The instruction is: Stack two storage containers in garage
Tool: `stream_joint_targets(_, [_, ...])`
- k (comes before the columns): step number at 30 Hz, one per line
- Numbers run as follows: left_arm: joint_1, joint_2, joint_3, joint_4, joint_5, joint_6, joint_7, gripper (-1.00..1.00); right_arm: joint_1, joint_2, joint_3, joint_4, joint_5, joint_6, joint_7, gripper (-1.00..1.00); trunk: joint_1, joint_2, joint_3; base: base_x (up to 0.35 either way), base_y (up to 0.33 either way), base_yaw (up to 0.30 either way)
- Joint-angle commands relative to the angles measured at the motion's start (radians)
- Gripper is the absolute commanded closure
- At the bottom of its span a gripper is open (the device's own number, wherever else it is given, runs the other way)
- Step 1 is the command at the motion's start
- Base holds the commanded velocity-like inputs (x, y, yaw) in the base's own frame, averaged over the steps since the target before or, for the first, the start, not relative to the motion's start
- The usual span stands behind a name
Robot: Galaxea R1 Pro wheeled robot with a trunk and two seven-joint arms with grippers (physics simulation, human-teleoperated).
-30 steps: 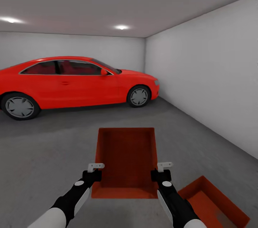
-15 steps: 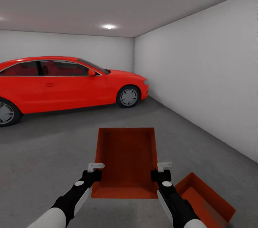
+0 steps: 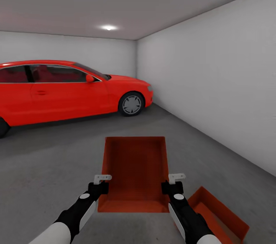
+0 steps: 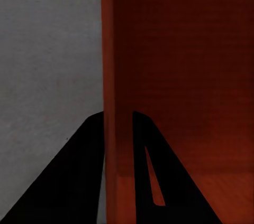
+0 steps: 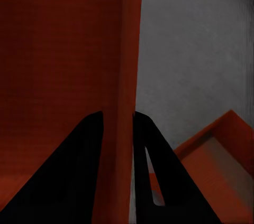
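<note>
Storage container [image 3: 134,171] hangs above the garage floor [image 3: 57,159], the left gripper [image 3: 102,182] clamped on its left wall and the right gripper [image 3: 174,181] on its right. Second container [image 3: 216,215] seems to rest on the concrete lower right, red car [image 3: 69,90] beyond.

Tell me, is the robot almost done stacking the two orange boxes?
Nearly. Done: both boxes are in the garage, and one storage container lies on the grey floor by the robot's right side. In hand: the left gripper and right gripper each pinch a side wall of the other storage container. Left: putting it on top of the floor one.
</note>
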State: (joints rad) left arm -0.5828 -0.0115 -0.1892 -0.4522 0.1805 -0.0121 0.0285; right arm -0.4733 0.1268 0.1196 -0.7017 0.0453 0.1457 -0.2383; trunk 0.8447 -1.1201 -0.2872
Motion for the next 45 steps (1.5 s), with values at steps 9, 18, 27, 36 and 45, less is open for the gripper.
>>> stream_joint_targets(9, [0.0,-0.001,-0.041,0.004,0.016,-0.002,-0.006,1.0,-0.001,0.03,0.057,-0.025,0.011,0.003,0.002,1.0,0.0,-0.001,-0.001,0.005,0.001,-0.249])
stream_joint_targets(18, [0.0,-0.001,-0.041,0.004,0.016,-0.002,-0.006,1.0,-0.001,0.03,0.057,-0.025,0.011,0.003,0.002,1.0,0.0,-0.001,0.001,0.0,0.0,-0.247])
stream_joint_targets(27, [0.0,-0.001,-0.041,0.004,0.016,-0.001,-0.006,1.0,-0.001,0.029,0.057,-0.025,0.011,0.003,0.002,1.0,0.0,-0.001,0.006,0.01,0.009,-0.242])
stream_joint_targets(36, [0.0,-0.001,-0.041,0.004,0.016,0.001,-0.008,1.0,-0.001,0.029,0.057,-0.025,0.011,0.003,0.002,1.0,0.0,-0.001,0.011,0.182,0.194,-0.242])
stream_joint_targets(45, [0.0,-0.001,-0.041,0.004,0.016,0.001,-0.009,1.0,-0.001,0.029,0.057,-0.025,0.011,0.003,0.002,1.0,0.0,-0.001,0.016,0.224,0.242,-0.242])
